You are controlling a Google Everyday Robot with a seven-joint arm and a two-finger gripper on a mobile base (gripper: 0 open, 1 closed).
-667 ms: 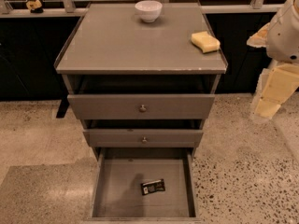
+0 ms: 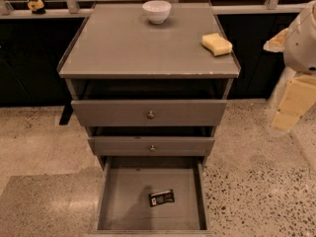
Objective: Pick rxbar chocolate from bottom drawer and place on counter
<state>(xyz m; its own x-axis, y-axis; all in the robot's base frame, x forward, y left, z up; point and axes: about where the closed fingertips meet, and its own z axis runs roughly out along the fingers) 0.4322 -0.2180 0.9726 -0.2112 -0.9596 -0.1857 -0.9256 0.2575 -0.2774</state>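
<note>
One bar lies crosswise on the drawer floor, well down-left of the gripper, which is fully open.

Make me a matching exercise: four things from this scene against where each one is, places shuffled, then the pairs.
1 white bowl
2 yellow sponge
3 rxbar chocolate
4 robot arm

A floor of the open bottom drawer
B beside the counter, at the picture's right edge
C counter, right side
D counter, back centre

Pairs: 1-D, 2-C, 3-A, 4-B. The gripper is in view.
</note>
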